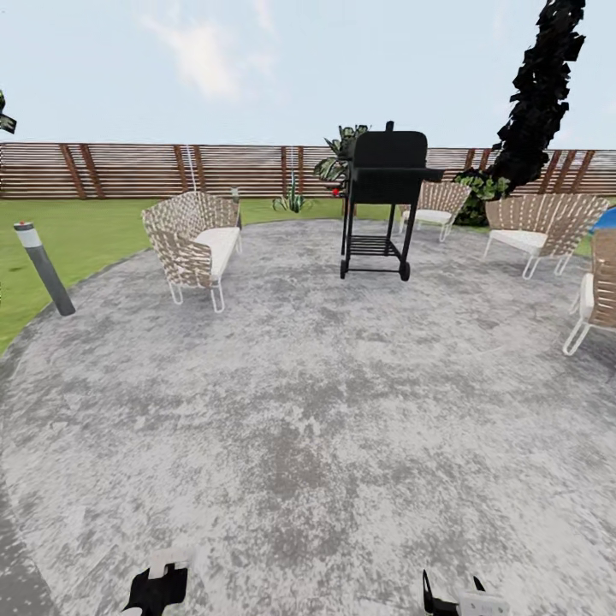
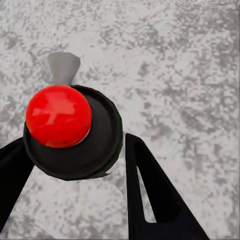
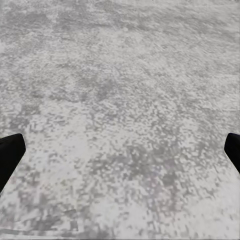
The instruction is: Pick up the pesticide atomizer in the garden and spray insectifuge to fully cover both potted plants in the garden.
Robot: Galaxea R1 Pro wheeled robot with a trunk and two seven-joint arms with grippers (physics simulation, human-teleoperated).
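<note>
From the head camera I see the left gripper (image 1: 158, 586) and right gripper (image 1: 453, 599) low over the grey patio (image 1: 325, 411), with a black grill (image 1: 385, 197), wicker chairs (image 1: 195, 244) and a fence (image 1: 171, 169) ahead. My left wrist camera shows the atomizer (image 2: 75, 132), red top up, clamped between the left fingers (image 2: 150, 195). The right fingertips (image 3: 10, 155) sit wide apart, holding nothing, and several plants stand on the lawn (image 1: 77, 235) by the fence.
</note>
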